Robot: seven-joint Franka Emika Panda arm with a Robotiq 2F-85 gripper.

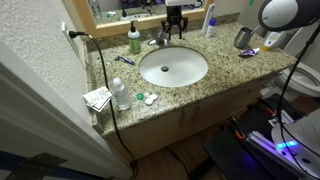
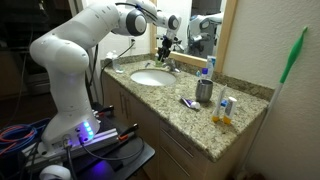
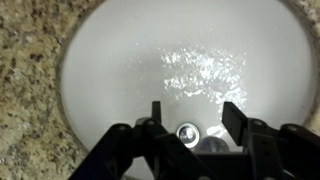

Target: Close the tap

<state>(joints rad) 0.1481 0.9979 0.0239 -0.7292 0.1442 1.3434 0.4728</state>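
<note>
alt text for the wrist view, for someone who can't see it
The open end effector hangs over a white basin, its fingers either side of the drain. Water ripples in the basin; speckled granite counter at left.

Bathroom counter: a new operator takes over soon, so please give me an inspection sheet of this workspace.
Surface: speckled granite countertop with white oval basin; basin floor glistens wet in wrist view.
Job's things: small chrome tap behind the basin; lever position unclear.
Clutter: green soap dispenser bottle, steel cup, clear plastic bottle, folded paper.
Grippers: black pincer open, close above the tap, contact unclear.
Cables: black cable hanging from wall outlet over counter edge.
Surroundings: wall mirror, white toilet.
</note>
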